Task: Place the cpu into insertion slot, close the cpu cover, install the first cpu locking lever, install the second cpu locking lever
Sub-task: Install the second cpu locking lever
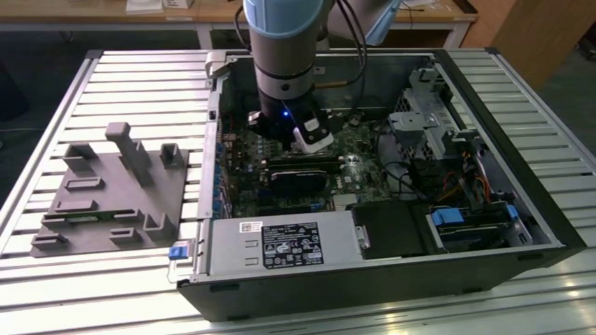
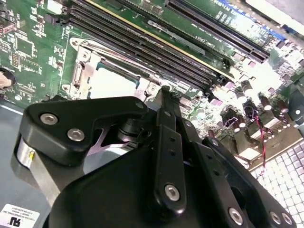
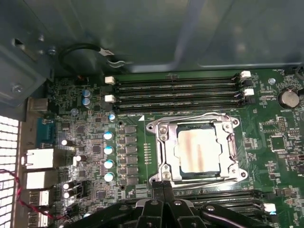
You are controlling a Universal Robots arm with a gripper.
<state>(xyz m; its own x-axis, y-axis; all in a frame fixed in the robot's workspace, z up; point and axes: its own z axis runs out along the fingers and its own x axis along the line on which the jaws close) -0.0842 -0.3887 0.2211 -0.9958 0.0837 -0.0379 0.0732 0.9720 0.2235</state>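
The cpu (image 3: pixel 197 151) lies flat in the insertion slot (image 3: pixel 153 127) on the green board, its silvery top showing through the window of the cpu cover (image 3: pixel 167 151). The cover lies down over it. A thin wire lever (image 3: pixel 190 117) runs along one side of the socket and another (image 3: pixel 209 182) along the opposite side. My gripper (image 3: pixel 164 186) is shut, its black fingertips (image 2: pixel 164 91) pressed together just beside a corner of the socket. I cannot tell whether they touch a lever. In the second wrist view the cpu (image 2: pixel 111 81) sits just beyond the fingers. The arm (image 1: pixel 284 77) reaches down into the open computer case.
Long black memory slots (image 3: pixel 175 90) flank the socket on both sides. Blue-topped capacitors (image 3: pixel 108 149) and rear ports (image 3: pixel 40 159) stand close by. The case (image 1: pixel 521 209) holds a power supply (image 1: pixel 279 244) and a drive cage (image 1: pixel 419 125). A grey fixture (image 1: pixel 112 188) lies on the slatted table.
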